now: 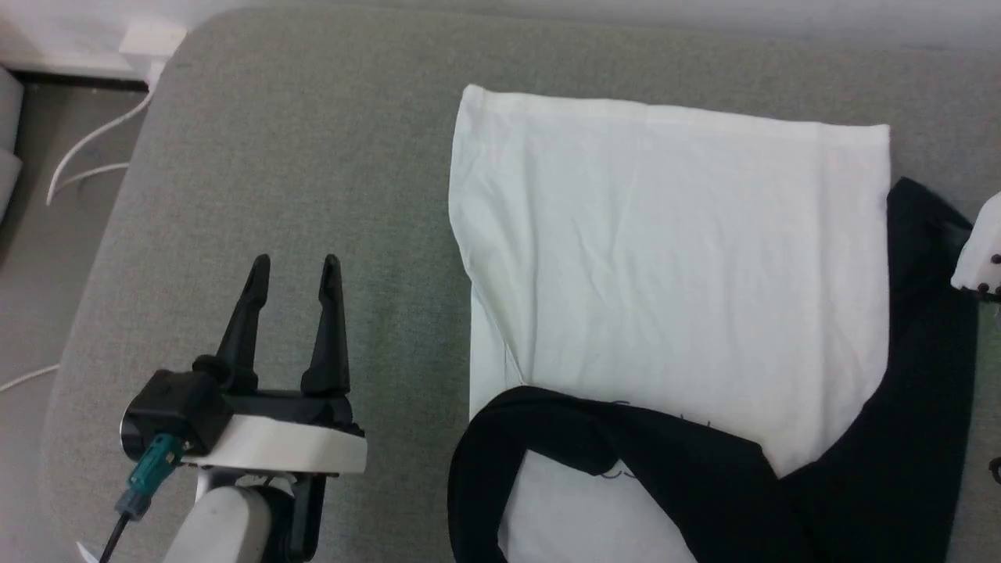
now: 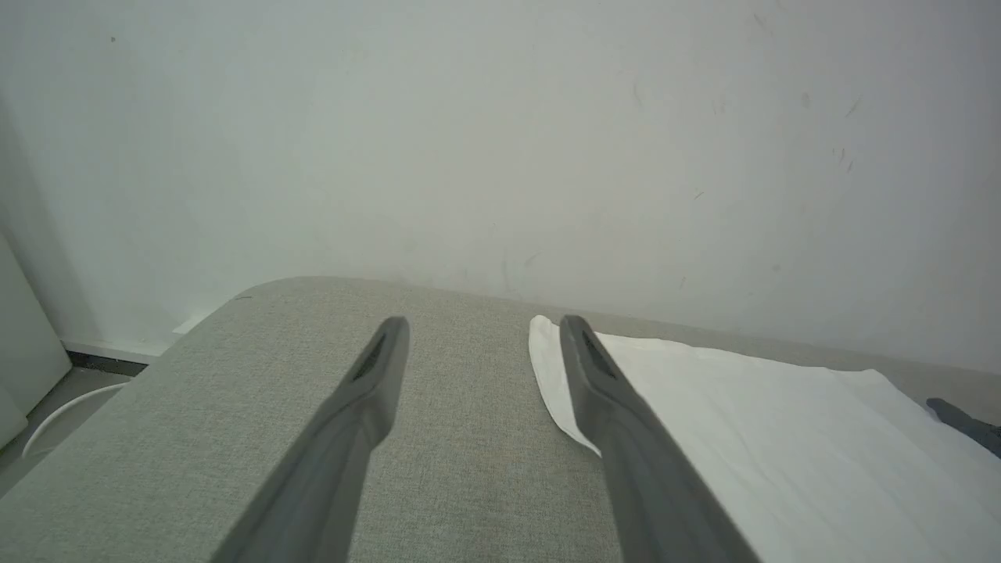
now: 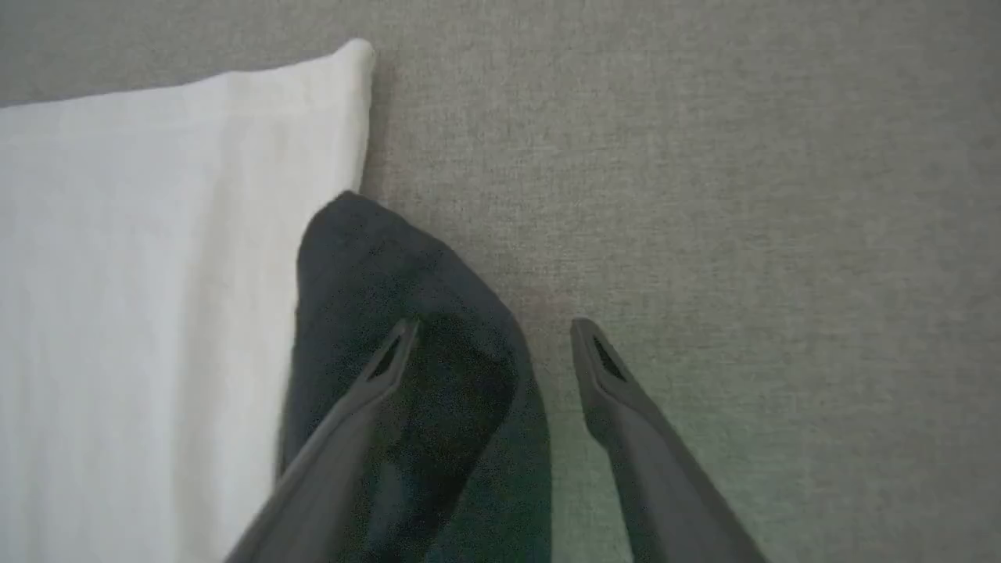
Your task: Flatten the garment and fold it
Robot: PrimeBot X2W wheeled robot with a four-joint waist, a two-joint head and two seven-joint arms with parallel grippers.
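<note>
Just one garment, with left gripper and right gripper both splayed.

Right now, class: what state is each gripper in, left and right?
Left gripper: open, empty, over the grey surface beside the garment.
Right gripper: open, empty, over the end of the black sleeve.

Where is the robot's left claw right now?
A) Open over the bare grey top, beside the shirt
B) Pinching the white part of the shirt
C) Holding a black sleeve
A: the left gripper is open and holds nothing, over the grey surface, left of the garment.
</note>
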